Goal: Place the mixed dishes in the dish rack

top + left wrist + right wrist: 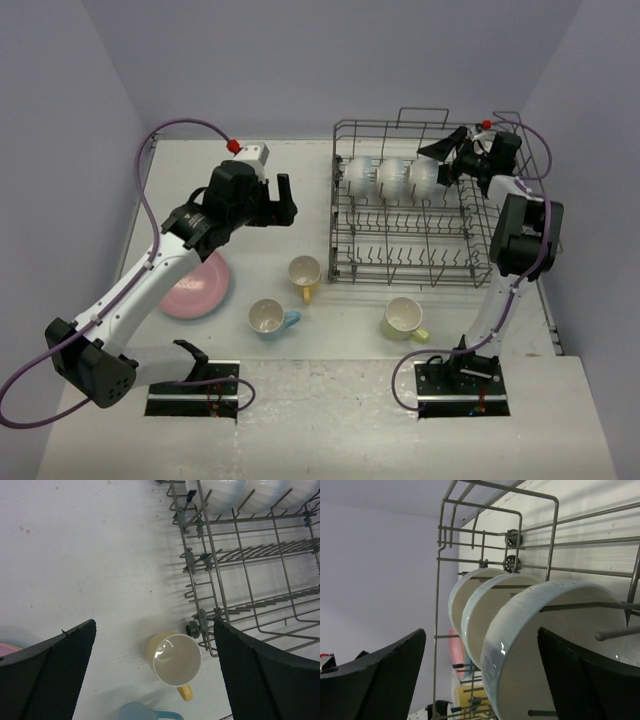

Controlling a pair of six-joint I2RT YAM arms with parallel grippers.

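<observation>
White bowls (545,655), three of them, stand on edge in a row inside the dish rack (405,250). The row runs straight away from the right gripper (481,631), whose jaws are spread, with the nearest bowl between them. Spread wide too, the left gripper (155,625) hangs over the yellow mug (175,662), which is upright with its handle toward the wrist. The rack's corner stands just beside this mug, close to one finger. A light blue mug (142,712) stands nearer the wrist.

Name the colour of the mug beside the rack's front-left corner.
Yellow mug, best in left wrist view.
</observation>
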